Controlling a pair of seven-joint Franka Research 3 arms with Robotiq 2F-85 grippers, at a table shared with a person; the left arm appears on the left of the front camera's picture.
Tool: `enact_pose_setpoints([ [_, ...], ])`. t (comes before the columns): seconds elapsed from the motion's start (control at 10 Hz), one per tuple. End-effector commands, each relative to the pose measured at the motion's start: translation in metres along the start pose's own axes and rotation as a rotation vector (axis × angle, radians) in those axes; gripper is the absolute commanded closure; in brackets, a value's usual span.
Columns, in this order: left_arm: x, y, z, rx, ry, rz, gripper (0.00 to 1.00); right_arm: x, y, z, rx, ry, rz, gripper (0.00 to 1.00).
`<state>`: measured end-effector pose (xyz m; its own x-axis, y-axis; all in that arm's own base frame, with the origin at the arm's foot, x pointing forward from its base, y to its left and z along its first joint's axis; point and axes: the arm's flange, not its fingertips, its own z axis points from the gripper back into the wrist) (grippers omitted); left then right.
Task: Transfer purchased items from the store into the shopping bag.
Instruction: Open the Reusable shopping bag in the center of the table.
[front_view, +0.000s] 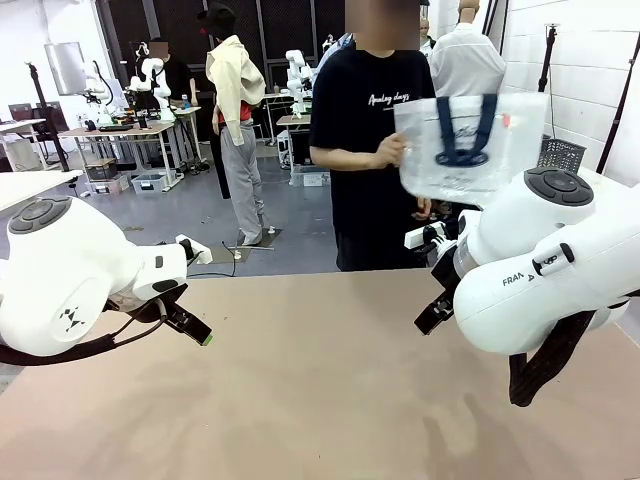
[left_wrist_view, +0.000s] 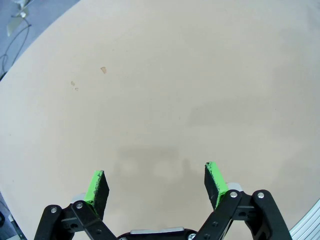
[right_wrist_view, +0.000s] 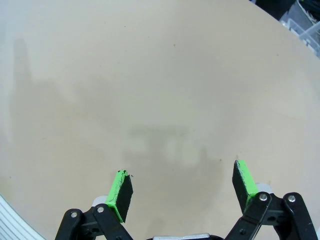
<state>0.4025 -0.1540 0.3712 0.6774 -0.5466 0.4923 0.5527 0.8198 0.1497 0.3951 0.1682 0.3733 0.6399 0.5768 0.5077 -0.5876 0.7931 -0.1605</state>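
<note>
Above the far edge of the tan table (front_view: 300, 400), the translucent shopping bag (front_view: 465, 150) hangs in the person's hand (front_view: 392, 152), so an early reach could strike the person or a limp, swinging bag. The left gripper (left_wrist_view: 156, 176) and right gripper (right_wrist_view: 185, 175) hover over the tabletop, jaws spread wide, holding and touching nothing.

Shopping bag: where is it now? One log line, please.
shopping bag: held up by person across table | left pincer: open, empty | right pincer: open, empty
</note>
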Motion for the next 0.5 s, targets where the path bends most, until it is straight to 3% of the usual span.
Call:
enact_pose_setpoints([
  [0.0, 0.004, 0.003, 0.004, -0.052, 0.028, 0.007, 0.0, 0.002, -0.005, 0.006, -0.013, -0.022, 0.028, 0.0],
  [0.4, 0.016, 0.001, 0.029, -0.21, 0.073, 0.022, 0.0, 0.002, -0.001, 0.033, -0.106, -0.106, 0.093, 0.0],
])
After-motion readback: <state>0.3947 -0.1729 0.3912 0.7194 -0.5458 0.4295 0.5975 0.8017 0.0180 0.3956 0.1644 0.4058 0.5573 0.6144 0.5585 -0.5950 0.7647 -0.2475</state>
